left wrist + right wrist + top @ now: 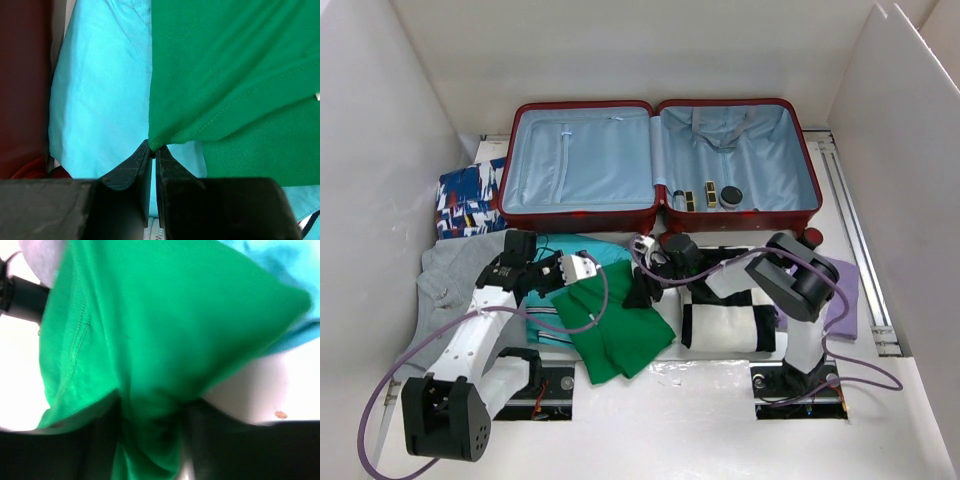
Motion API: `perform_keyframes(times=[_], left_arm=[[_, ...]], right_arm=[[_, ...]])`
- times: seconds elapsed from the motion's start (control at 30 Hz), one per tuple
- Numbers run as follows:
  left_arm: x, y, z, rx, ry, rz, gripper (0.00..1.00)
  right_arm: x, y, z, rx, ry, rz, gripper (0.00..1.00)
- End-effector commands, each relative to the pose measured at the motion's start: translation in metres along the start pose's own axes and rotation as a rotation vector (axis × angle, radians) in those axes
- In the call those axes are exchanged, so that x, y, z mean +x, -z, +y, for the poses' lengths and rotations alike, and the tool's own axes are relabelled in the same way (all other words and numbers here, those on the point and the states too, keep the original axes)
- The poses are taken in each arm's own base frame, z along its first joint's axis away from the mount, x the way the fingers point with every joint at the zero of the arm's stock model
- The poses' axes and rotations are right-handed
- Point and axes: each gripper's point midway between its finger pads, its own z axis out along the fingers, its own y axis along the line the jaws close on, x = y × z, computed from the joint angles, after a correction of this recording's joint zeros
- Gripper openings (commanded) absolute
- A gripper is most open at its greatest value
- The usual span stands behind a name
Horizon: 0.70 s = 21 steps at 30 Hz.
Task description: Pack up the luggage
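Note:
The luggage [582,150] lies open at the back of the table, dark red with pale blue lining; its shell [22,85] fills the left edge of the left wrist view. A green garment [620,330] lies in front of it over a teal garment [605,252]. My left gripper [592,274] [152,150] is shut on a corner of the green garment [225,65], with teal cloth [100,100] beneath. My right gripper [640,292] [152,440] has its jaws apart, and bunched green cloth [150,315] fills the gap between them in a blurred view.
Small dark items [710,195] lie in the suitcase's right half. A patterned blue cloth [470,195] and a grey garment [445,280] lie at the left. At the right are a black-and-white garment [725,320] and a lavender one [845,290]. White walls surround the table.

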Motion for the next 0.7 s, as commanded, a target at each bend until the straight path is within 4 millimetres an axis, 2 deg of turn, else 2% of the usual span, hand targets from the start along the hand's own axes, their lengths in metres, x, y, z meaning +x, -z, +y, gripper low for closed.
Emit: perform_keyframes(times=[0.0,0.03,0.07,0.1,0.13,0.17,0.2,0.27,0.3,0.37,0.4,0.5,0.53,0.67], left_arm=[[0.005,0.002,-0.002,-0.004,-0.008,0.022,0.00],[0.006,0.003,-0.001,-0.015,-0.011,0.027,0.00],[0.006,0.003,-0.001,-0.015,-0.011,0.027,0.00],[0.007,0.004,0.000,-0.020,-0.011,0.037,0.00],[0.007,0.004,-0.001,-0.020,-0.001,0.037,0.00],[0.006,0.004,0.001,-0.029,0.012,0.033,0.00],[0.008,0.004,0.002,-0.034,0.021,0.043,0.06],[0.005,0.006,0.005,-0.045,0.042,0.038,0.23],[0.002,0.008,0.008,-0.055,0.049,0.033,0.42],[-0.001,0.012,0.011,-0.063,0.078,0.028,0.54],[-0.007,0.014,0.014,-0.072,0.100,0.013,0.60],[-0.011,0.018,0.018,-0.083,0.130,0.005,0.67],[-0.015,0.021,0.022,-0.094,0.134,-0.001,0.67],[-0.024,0.024,0.024,-0.090,0.153,-0.034,0.67]], right_arm=[[0.034,-0.005,-0.003,-0.011,-0.088,0.082,0.47],[0.039,-0.002,-0.001,-0.011,-0.098,0.080,0.37],[0.037,0.002,0.003,-0.015,-0.101,0.070,0.21],[0.037,0.007,0.001,-0.008,-0.106,0.064,0.13],[0.037,0.011,0.000,-0.001,-0.110,0.058,0.10],[0.037,0.016,0.005,-0.004,-0.104,0.052,0.00],[0.032,0.018,0.010,-0.019,-0.093,0.044,0.00],[0.039,0.025,0.013,-0.006,-0.106,0.076,0.00],[0.027,0.028,0.021,-0.012,-0.078,0.062,0.00],[0.022,0.035,0.023,0.026,-0.077,0.089,0.00],[0.008,0.041,0.030,0.032,-0.026,0.068,0.00],[-0.010,0.053,0.038,0.074,0.006,0.068,0.00],[-0.023,0.059,0.045,0.076,0.040,0.043,0.00],[-0.064,0.086,0.050,0.118,0.064,-0.025,0.00]])
